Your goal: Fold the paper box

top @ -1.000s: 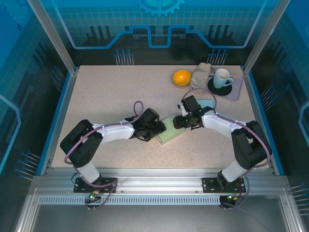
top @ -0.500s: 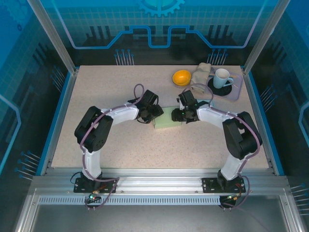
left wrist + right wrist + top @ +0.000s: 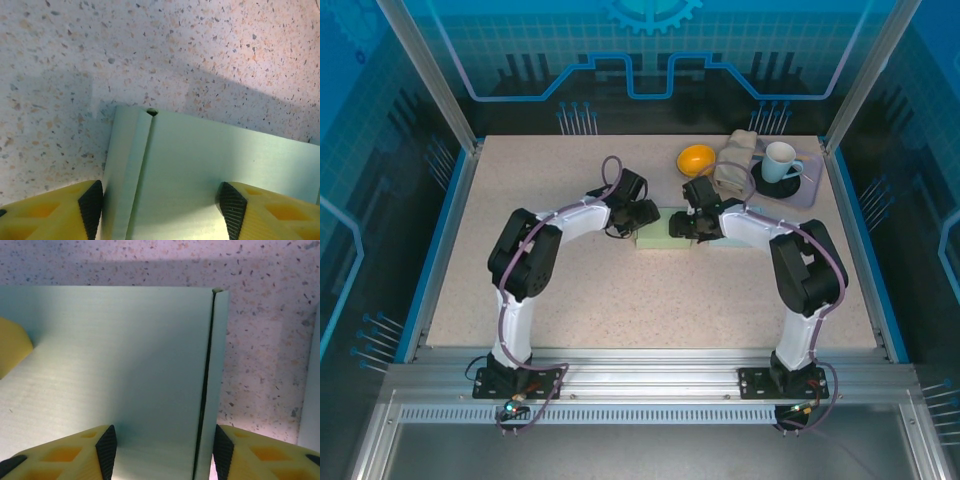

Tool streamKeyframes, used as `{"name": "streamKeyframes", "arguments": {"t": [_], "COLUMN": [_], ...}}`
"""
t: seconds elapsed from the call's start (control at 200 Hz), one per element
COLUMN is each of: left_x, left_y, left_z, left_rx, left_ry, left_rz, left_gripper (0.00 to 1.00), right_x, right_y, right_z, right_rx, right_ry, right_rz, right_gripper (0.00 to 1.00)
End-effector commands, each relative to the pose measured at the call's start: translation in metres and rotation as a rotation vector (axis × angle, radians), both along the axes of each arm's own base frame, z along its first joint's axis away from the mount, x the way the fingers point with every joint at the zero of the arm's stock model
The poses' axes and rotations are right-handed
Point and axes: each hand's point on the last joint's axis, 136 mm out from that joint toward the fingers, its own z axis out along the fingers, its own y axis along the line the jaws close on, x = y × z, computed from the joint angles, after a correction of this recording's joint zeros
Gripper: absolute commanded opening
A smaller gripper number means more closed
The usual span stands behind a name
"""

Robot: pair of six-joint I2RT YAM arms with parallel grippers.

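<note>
Speckled surface (image 3: 570,290), and the pale green paper box (image 3: 661,232) lies flat on it, just back of the middle. Left hand (image 3: 161,202) hovers at the box's left end, fingers spread apart. Right hand (image 3: 163,445) at the right end, spread likewise over the cardboard.

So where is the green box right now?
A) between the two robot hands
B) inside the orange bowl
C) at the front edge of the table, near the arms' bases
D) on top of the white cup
A: the green box lies flat in the middle of the table, with the left gripper at one end and the right gripper at the other.
</note>
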Motion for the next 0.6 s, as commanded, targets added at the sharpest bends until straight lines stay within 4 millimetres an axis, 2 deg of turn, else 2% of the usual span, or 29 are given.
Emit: {"name": "streamKeyframes", "arguments": {"t": [0.0, 0.2, 0.255, 0.33, 0.405, 0.44, 0.46, 0.47, 0.485, 0.495, 0.51, 0.56, 0.595], "left_x": [0.015, 0.018, 0.015, 0.006, -0.006, -0.014, -0.019, -0.021, -0.024, -0.026, -0.03, -0.041, -0.051], "left_y": [-0.003, 0.032, 0.044, 0.062, 0.089, 0.105, 0.113, 0.118, 0.125, 0.129, 0.136, 0.163, 0.182], "left_z": [0.037, 0.085, 0.096, 0.112, 0.133, 0.136, 0.141, 0.142, 0.147, 0.147, 0.15, 0.156, 0.159], "left_rx": [-0.045, 0.013, 0.026, 0.046, 0.094, 0.131, 0.152, 0.165, 0.181, 0.195, 0.213, 0.309, 0.392], "left_ry": [-0.087, -0.182, -0.194, -0.231, -0.306, -0.328, -0.349, -0.356, -0.373, -0.378, -0.393, -0.437, -0.471], "left_rz": [-0.049, -0.041, -0.03, -0.013, 0.025, 0.043, 0.054, 0.059, 0.068, 0.072, 0.081, 0.117, 0.154], "left_gripper": [0.7, 0.82, 0.98, 0.99, 0.99, 0.99, 0.99, 0.99, 0.99, 0.99, 0.99, 0.99, 0.99], "right_x": [0.007, -0.005, -0.012, -0.02, -0.027, -0.029, -0.031, -0.031, -0.031, -0.032, -0.033, -0.034, -0.037], "right_y": [0.011, -0.001, -0.008, -0.024, -0.045, -0.055, -0.064, -0.066, -0.073, -0.08, -0.083, -0.112, -0.13], "right_z": [0.031, 0.077, 0.087, 0.101, 0.119, 0.125, 0.13, 0.131, 0.134, 0.136, 0.139, 0.146, 0.139], "right_rx": [0.043, 0.014, -0.001, -0.028, -0.051, -0.054, -0.056, -0.057, -0.061, -0.067, -0.068, -0.106, -0.143], "right_ry": [-0.085, -0.174, -0.193, -0.237, -0.323, -0.354, -0.379, -0.384, -0.4, -0.414, -0.427, -0.493, -0.526], "right_rz": [0.041, 0.089, 0.098, 0.099, 0.106, 0.097, 0.084, 0.084, 0.07, 0.055, 0.048, -0.025, -0.065], "right_gripper": [0.58, 0.61, 0.63, 0.65, 0.71, 0.74, 0.83, 0.84, 0.96, 0.99, 1.0, 1.0, 1.0]}}
